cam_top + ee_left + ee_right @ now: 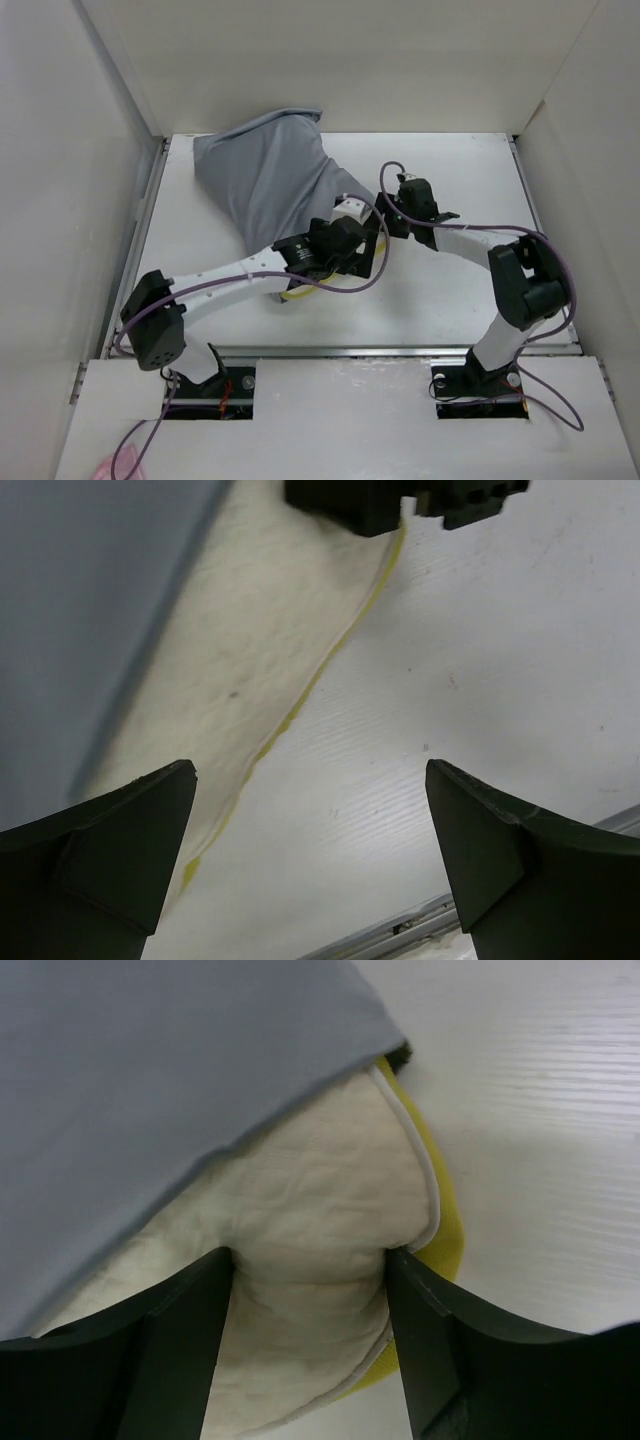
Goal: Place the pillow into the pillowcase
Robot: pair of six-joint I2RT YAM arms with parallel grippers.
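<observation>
Two grippers work at the open mouth of the pillowcase (265,180), the grey sack that lies crumpled on the white table (470,290). Its closed end is bunched against the back wall and its mouth faces the arms. Most of the pillow (300,1190) sits inside the pillowcase. Only a cream strip and one corner, trimmed in brighter yellow, stick out past the grey hem.

The right gripper (310,1255) is just outside the pillowcase mouth, grasping that exposed corner. Its dark fingers (190,1340) press in from both sides, and the cream padding narrows between them and swells above. The grey hem drapes across the pillow just beyond the fingertips without reaching them. The yellow edge curls out past the finger farther from the pillowcase, onto the bare table.

The left gripper (310,770) hovers beside the pillowcase mouth with its jaws spread wide and nothing between them. In its own wrist view the grey cloth fills the side next to one finger. The uncovered cream band and its thin yellow seam run diagonally alongside the pillowcase's hem, towards the right gripper's dark body. Bare table lies under the other finger.

From above, the left arm crosses the near end of the pillowcase, and a sliver of the yellow edge shows beneath its forearm.
</observation>
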